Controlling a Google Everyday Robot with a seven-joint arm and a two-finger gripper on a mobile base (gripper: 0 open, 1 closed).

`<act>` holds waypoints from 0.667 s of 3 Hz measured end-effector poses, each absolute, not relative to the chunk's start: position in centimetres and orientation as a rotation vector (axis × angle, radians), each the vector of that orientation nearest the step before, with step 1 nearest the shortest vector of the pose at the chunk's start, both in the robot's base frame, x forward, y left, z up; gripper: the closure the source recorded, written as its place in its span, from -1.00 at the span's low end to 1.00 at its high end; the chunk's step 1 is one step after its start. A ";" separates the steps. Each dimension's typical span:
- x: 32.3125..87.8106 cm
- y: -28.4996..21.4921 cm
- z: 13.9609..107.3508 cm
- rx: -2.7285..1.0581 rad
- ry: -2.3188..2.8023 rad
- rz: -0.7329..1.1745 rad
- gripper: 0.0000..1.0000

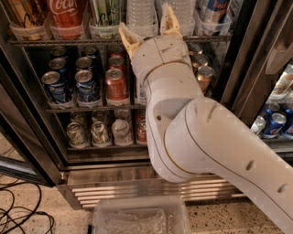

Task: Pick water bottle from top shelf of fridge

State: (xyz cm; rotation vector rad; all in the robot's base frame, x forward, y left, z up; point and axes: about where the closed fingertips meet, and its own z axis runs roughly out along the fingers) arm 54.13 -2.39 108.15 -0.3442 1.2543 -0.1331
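The fridge [229, 68] stands open with dark wire racks. On the top shelf [68, 41] a clear ribbed water bottle [141, 14] stands between a green-labelled can and a second clear bottle [182, 13]. My gripper [147, 28] is raised in front of the shelf rail, just below the water bottle. It is open, with the left finger [129, 37] at the bottle's left lower edge and the right finger [167, 20] at its right. The fingers hold nothing. The bottle's cap is out of view above.
A red Coca-Cola can [67, 16] and other tall cans stand left on the top shelf. Short soda cans [116, 84] fill the two racks below. A clear plastic bin [137, 219] lies on the floor in front. Cables [18, 215] lie at the lower left.
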 end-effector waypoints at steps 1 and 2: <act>55.2 -2.4 108.5 -0.329 1.246 -0.106 -0.10; 56.0 -2.3 108.8 -0.313 1.239 -0.081 -0.08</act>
